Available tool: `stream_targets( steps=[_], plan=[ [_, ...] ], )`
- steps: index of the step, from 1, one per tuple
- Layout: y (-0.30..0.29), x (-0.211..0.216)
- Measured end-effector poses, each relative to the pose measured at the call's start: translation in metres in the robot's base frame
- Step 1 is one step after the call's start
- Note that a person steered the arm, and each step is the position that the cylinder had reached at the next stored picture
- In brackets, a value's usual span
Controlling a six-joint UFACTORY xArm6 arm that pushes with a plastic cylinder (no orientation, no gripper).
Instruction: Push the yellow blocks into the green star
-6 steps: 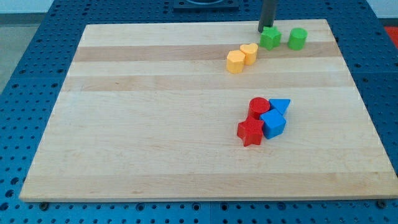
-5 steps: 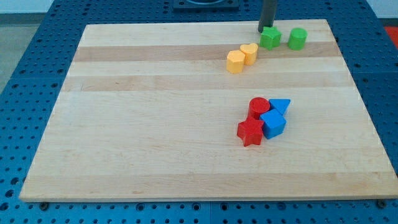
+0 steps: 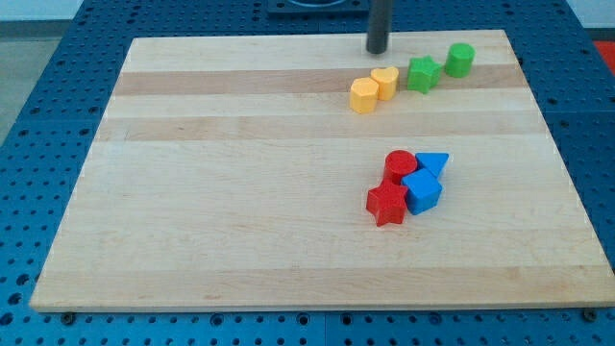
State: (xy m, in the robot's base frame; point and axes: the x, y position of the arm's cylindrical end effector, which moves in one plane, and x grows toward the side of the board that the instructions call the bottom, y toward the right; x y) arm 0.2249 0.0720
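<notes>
Near the far edge of the tabletop [image 3: 240, 192], my tip [image 3: 377, 51] has clear wood toward the left corners. Just in front of it stand the yellow heart [image 3: 385, 82] and yellow hexagon [image 3: 363, 95], to its right the green star [image 3: 422, 73] and green cylinder [image 3: 460, 60]; mid-right lies a red-and-blue cluster [image 3: 407, 185].

This looks like a robotics lab or test bench. A pale wooden board [image 3: 288, 173] lies on a blue metal table [image 3: 38, 125] drilled with a regular grid of mounting holes, the sort used for fixtures. Beyond the board's top edge sits a dark base [image 3: 317, 6], probably the arm's mount, though it is cropped.
</notes>
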Motion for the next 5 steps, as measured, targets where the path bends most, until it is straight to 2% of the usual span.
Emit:
stream_targets(
  steps=[1, 2, 3, 5],
  plan=[
    [-0.04, 0.035],
    [-0.076, 0.107],
    [-0.061, 0.178],
    [-0.054, 0.161]
  ],
)
